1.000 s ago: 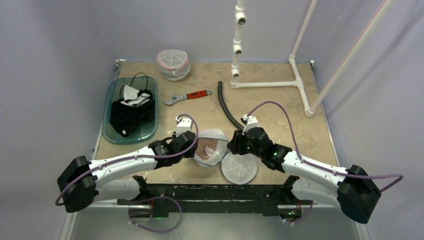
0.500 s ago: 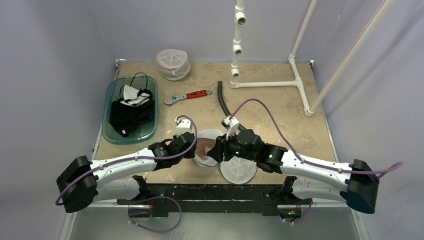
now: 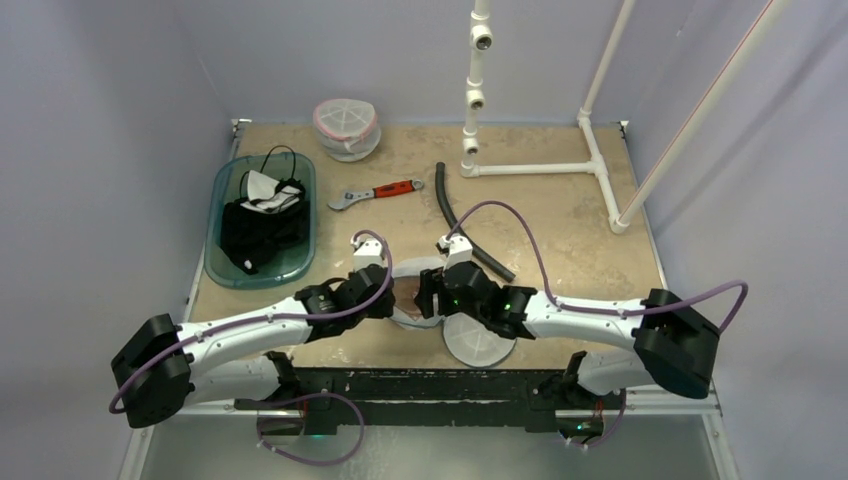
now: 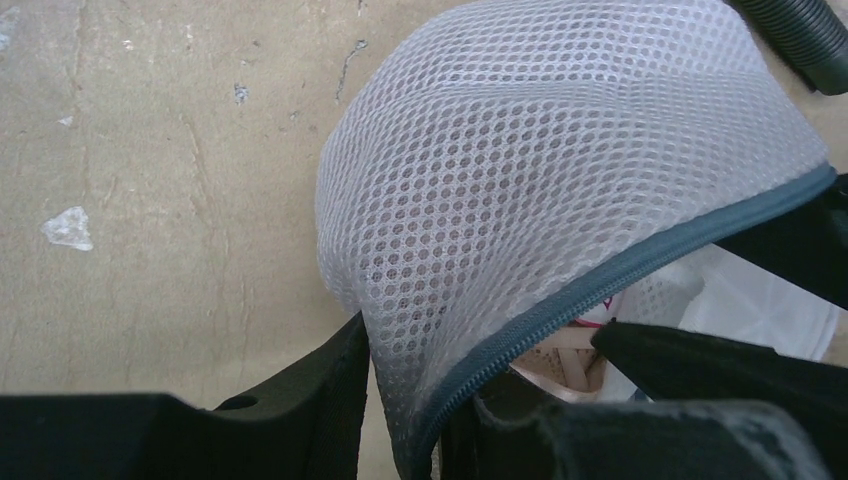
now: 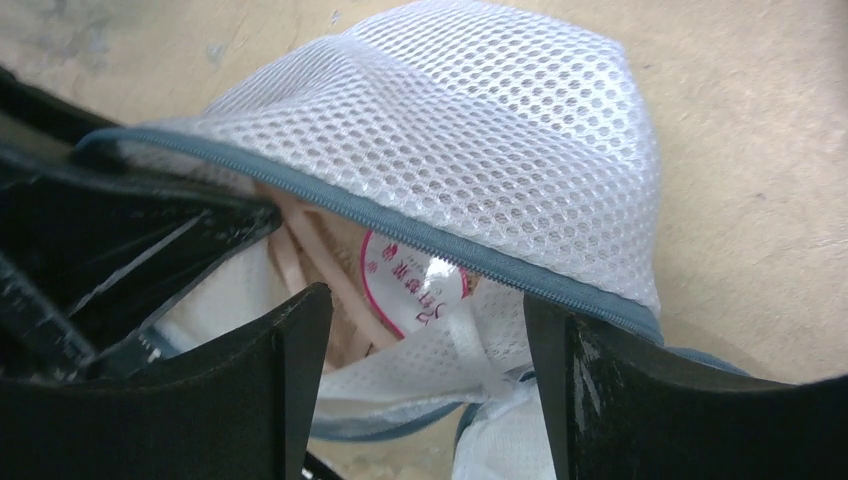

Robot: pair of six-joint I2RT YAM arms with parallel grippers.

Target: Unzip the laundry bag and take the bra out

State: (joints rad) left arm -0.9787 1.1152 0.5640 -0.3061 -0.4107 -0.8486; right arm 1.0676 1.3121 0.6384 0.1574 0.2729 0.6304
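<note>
**Left pincer** (image 4: 405, 440): jaws drawn narrow and clamped on the rim of the laundry bag (image 4: 520, 170), with a fold of mesh and the grey zip tape (image 5: 400, 232) caught between them.

**Right pincer** (image 5: 425, 400): jaws spread wide and holding nothing. It faces the gaping mouth of the bag, one finger to each side of the opening.

**Laundry bag**: a domed white mesh shell, unzipped along much of its edge. It lies on the table (image 4: 150, 150) at the near middle, between the two pincers.

**Contents**: just under the zip line show the beige straps of the bra (image 5: 300, 255) and a round label (image 5: 415, 285) ringed in pink.

**Beside the bag**: a flat mesh disc (image 3: 480, 345) lies to the right; whether it is joined to the bag cannot be told.

**Farther out**: a black hose (image 3: 468, 238), a wrench (image 3: 375, 193), a teal tray (image 3: 225, 185) of dark garments and a second mesh bag (image 3: 346, 125).

**Handling**: the bra is probably light, soft and limp, and its straps are apt to snag on the zip or the mesh. The best hold is likely a strap or cup edge nearest the mouth, not the label. The bag looks light enough to be dragged along unless its rim is held.
</note>
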